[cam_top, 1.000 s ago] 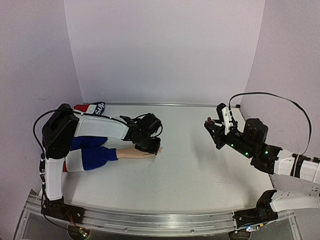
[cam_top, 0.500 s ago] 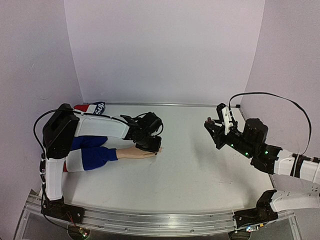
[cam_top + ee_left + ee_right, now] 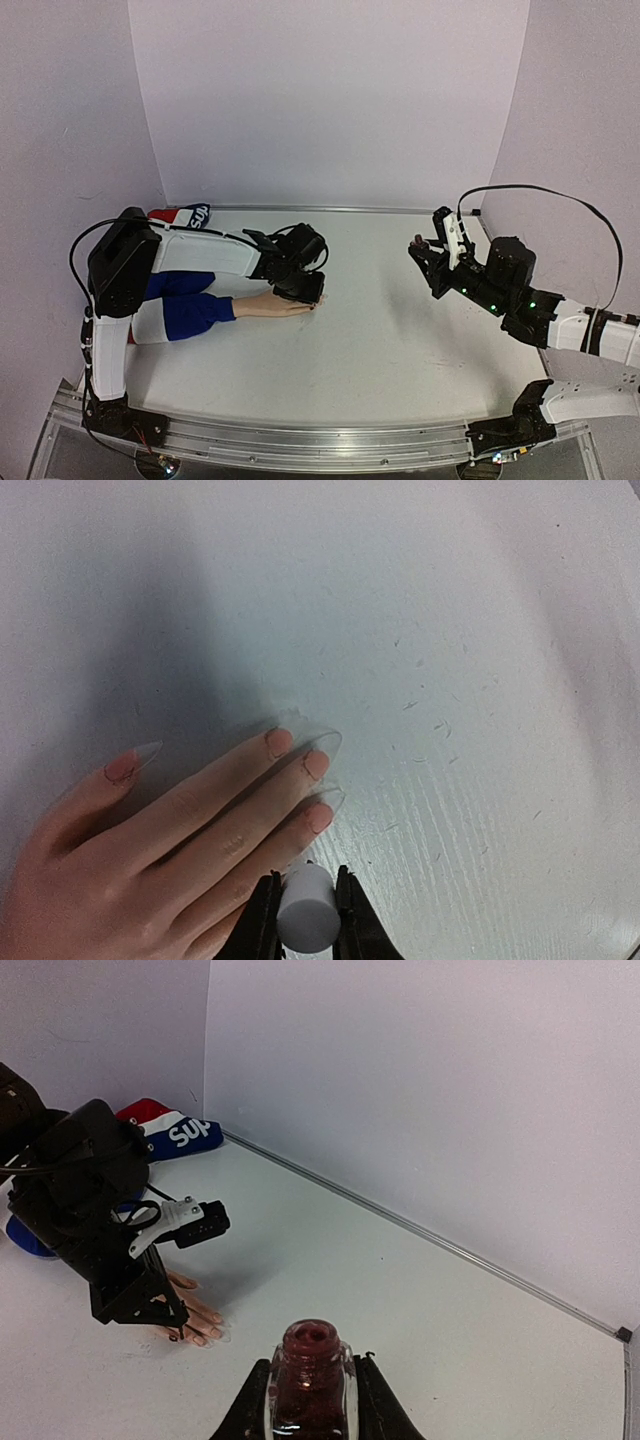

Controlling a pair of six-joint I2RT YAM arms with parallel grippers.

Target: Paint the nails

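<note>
Left gripper (image 3: 302, 290) pinches the white brush cap (image 3: 304, 916) just above the nails (image 3: 318, 817) of the mannequin hand (image 3: 150, 860), lying flat at table-left. Light, short strokes look best. Right gripper (image 3: 312, 1405) clasps the open polish bottle (image 3: 311, 1370), well apart.

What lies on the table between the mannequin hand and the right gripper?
Nothing: in the top view, only bare table separates the mannequin hand from the right gripper.

Peach hand (image 3: 150, 850), pink nails (image 3: 279, 742), blue/white/red sleeve (image 3: 190, 312), dk-red bottle (image 3: 311, 1385), white cap (image 3: 305, 912).
</note>
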